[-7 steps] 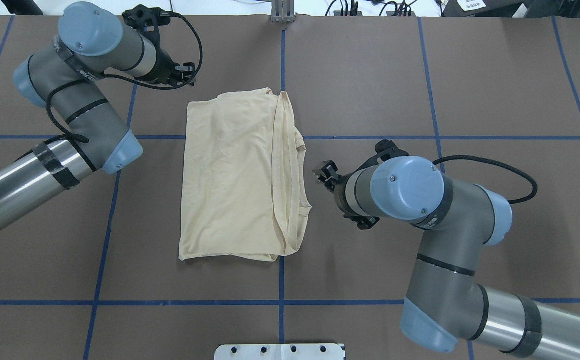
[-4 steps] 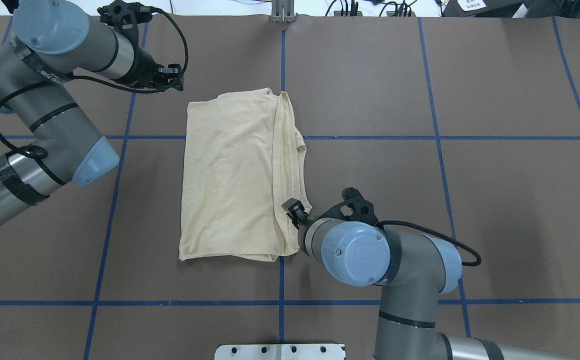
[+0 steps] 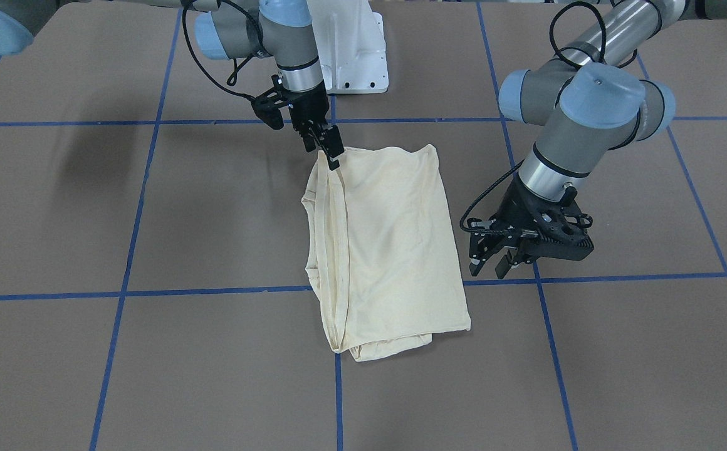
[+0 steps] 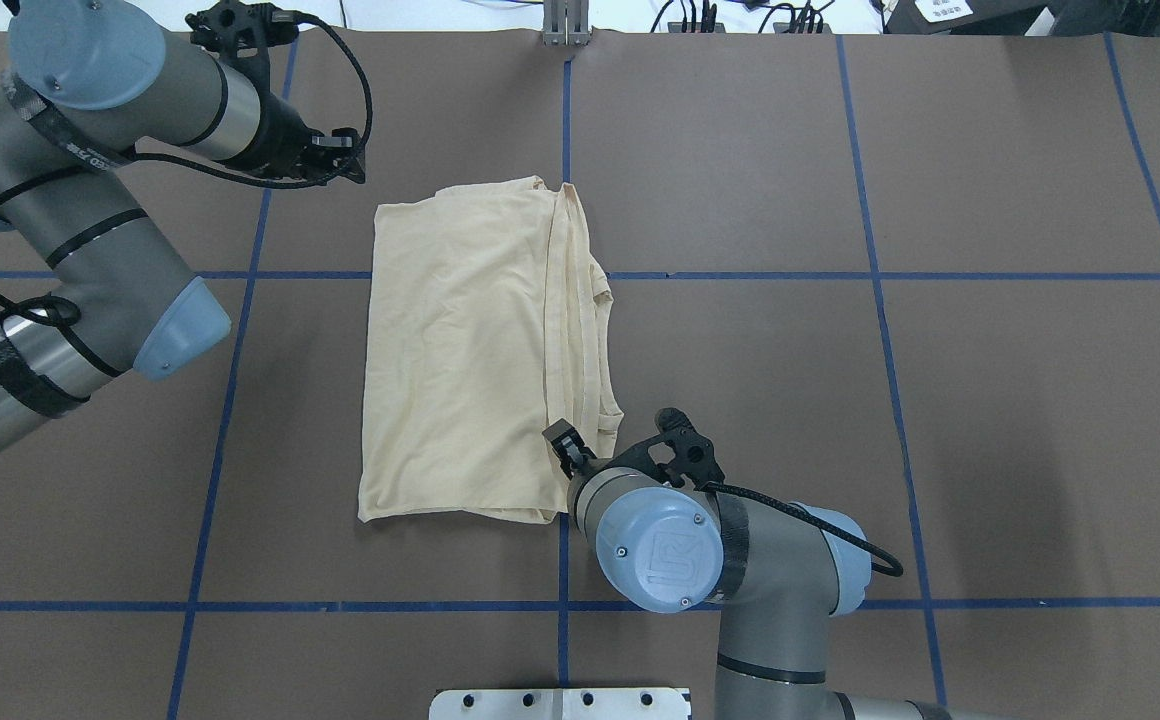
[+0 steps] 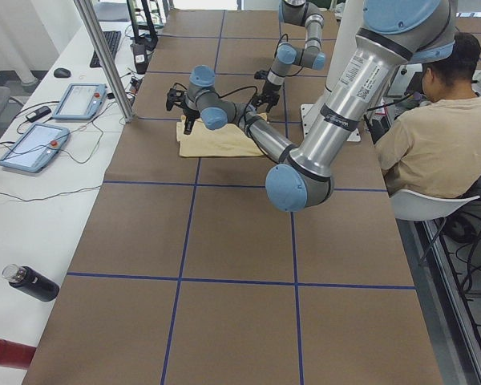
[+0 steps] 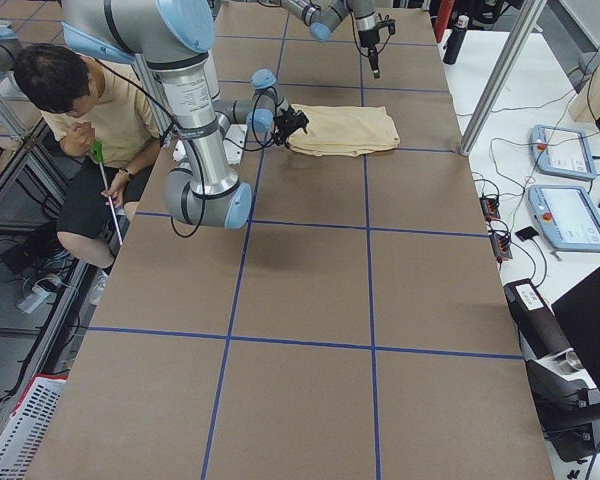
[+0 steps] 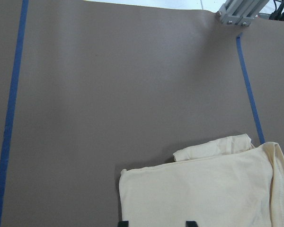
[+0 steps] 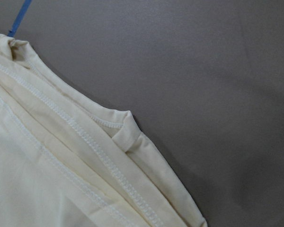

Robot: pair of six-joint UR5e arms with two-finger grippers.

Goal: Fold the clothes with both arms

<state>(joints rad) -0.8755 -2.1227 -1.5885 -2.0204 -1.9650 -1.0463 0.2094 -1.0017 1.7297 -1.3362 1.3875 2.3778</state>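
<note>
The clothes are one pale cream shirt [image 4: 460, 350], folded into a tall rectangle at the table's middle; it also shows as the shirt [image 3: 395, 238]. Layered hems run along its right side [image 8: 47, 165]. My right gripper [image 4: 562, 442] is down at the shirt's near right corner, and in the front view this right gripper [image 3: 331, 156] touches the fabric edge with its fingers wide apart. My left gripper [image 3: 489, 268] hovers open beside the shirt's far left corner, clear of the cloth. The left wrist view shows that corner [image 7: 132, 179] just ahead of the fingertips.
A white pedestal base [image 3: 351, 50] stands at the robot's side of the table. Blue tape lines grid the brown tabletop. A seated person [image 5: 433, 136] is beside the table. Control tablets [image 5: 80, 100] and a dark bottle [image 5: 32, 282] lie on the white side bench.
The right arm swung back toward the robot and brought its gripper from beside the shirt's right edge to the near right corner. The left arm drew back a little to the left.
</note>
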